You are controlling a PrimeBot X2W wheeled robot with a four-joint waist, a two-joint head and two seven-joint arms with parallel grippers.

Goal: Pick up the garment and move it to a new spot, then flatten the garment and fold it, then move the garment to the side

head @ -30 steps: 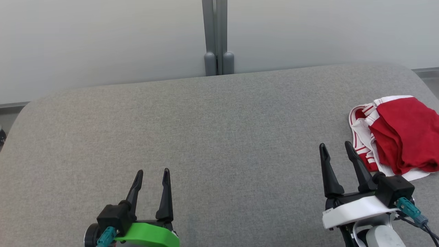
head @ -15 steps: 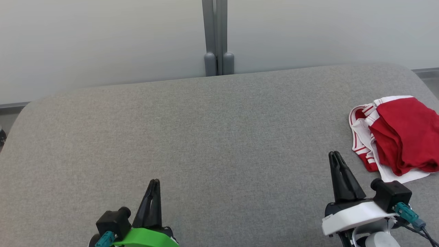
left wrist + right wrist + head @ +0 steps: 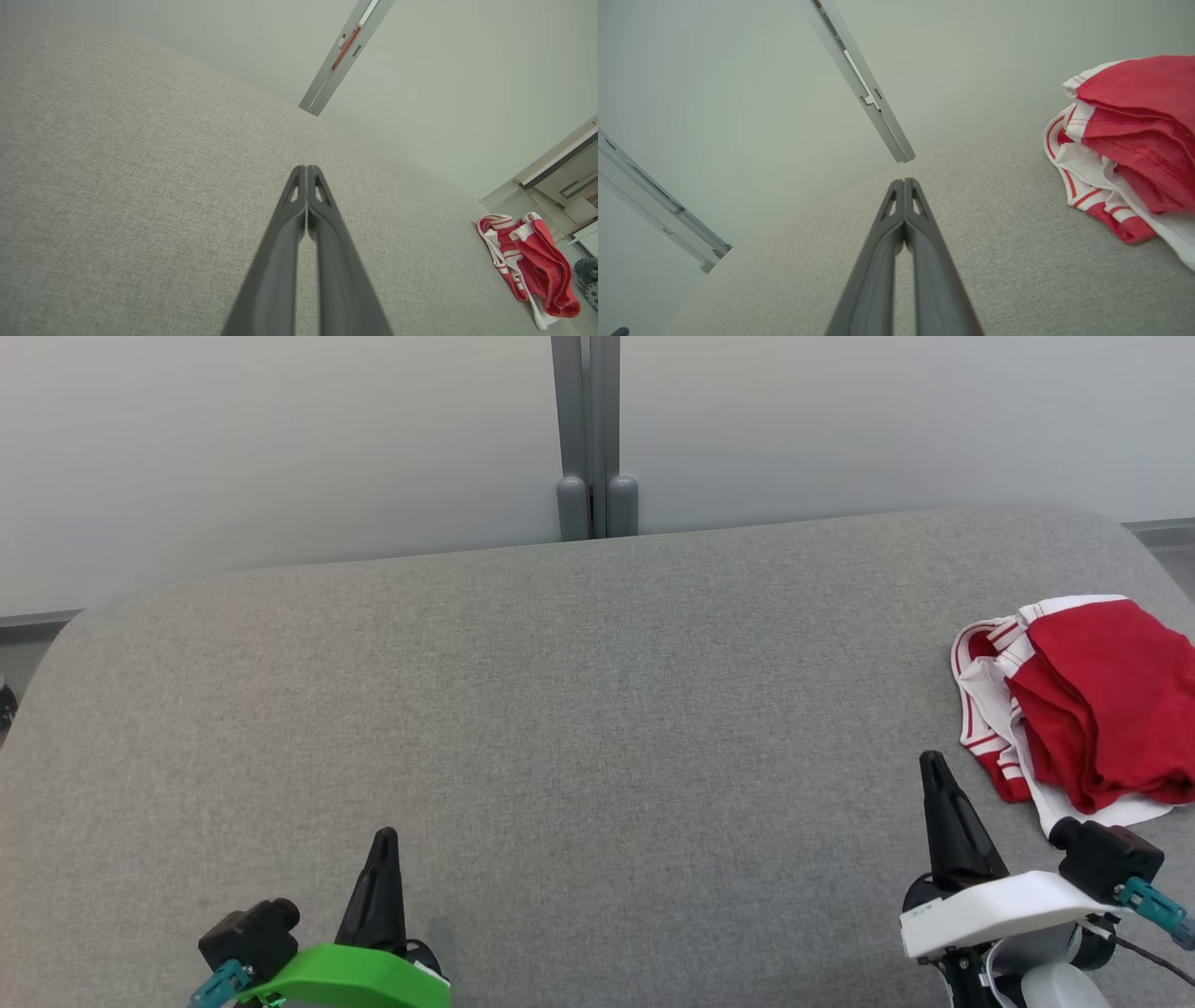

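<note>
The garment [image 3: 1083,709] is red with white striped trim and lies folded in a small bundle at the grey table's right edge; it appears too in the left wrist view [image 3: 528,261] and the right wrist view [image 3: 1134,140]. My right gripper [image 3: 934,767] stands just left of and nearer than the bundle, shut with nothing in it, apart from the cloth. My left gripper [image 3: 384,840] is shut and empty near the front edge at the left. Both pairs of fingers are pressed together in the wrist views [image 3: 307,169] [image 3: 904,182].
A grey fabric-covered table [image 3: 579,709] spans the head view, with rounded far corners. Behind it stands a pale wall with a grey vertical post [image 3: 588,439]. Floor shows past the table's right edge [image 3: 1167,546].
Both grippers went from open to shut on nothing and drew back toward the front edge. The left one shifted left, the right one slightly right. The garment has not moved.
</note>
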